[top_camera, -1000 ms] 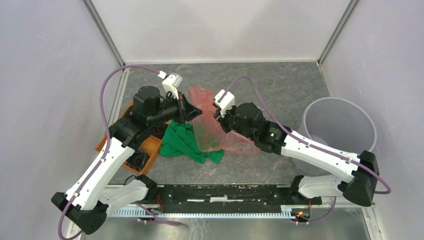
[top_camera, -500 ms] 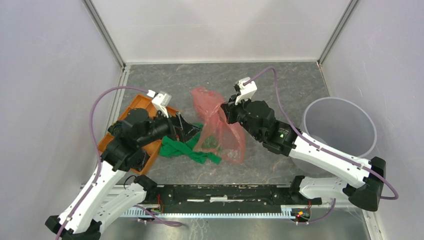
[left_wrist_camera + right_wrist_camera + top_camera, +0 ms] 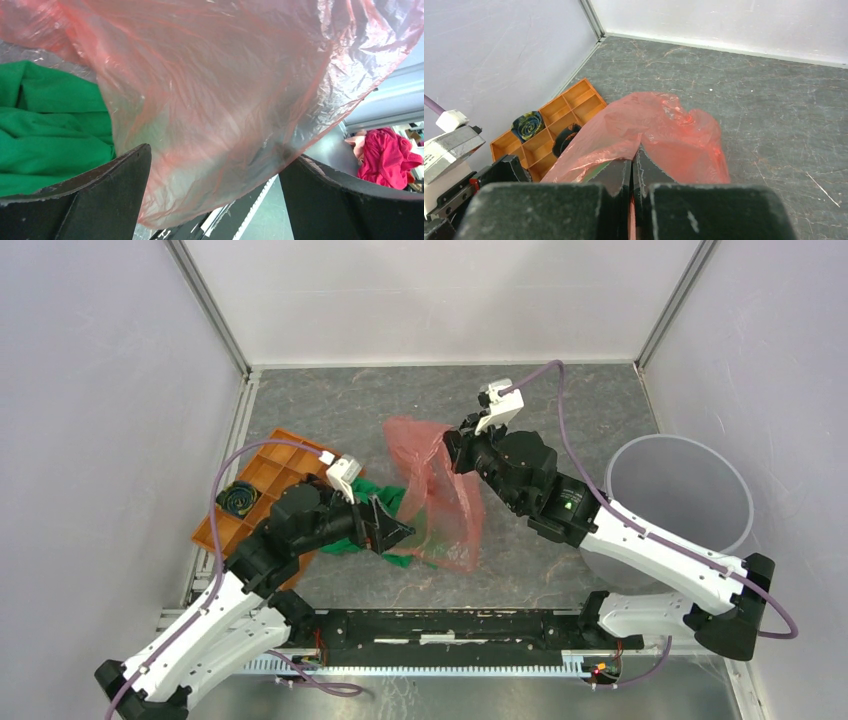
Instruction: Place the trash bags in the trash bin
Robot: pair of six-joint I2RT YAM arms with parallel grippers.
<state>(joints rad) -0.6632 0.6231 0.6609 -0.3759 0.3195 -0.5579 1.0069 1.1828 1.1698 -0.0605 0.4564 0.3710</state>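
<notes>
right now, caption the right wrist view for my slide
Right claw shut on the red bag, orange tray at left behind it.

In the top view I have the trash bag [image 3: 445, 508] at mid-frame, hanging from my right gripper [image 3: 452, 448] at its upper right edge and draping down over the right part of the cloth [image 3: 383, 496], which lies on the table [image 3: 560, 400] just left of it. My left gripper [image 3: 400, 533] sits at the bag's lower left, above the cloth, and the compartment tray [image 3: 270, 465] lies further left with a roll [image 3: 237, 498] in a compartment at its left end. The trash bin [image 3: 690, 490] stands at the right edge of the frame, well apart from the bag.
</notes>
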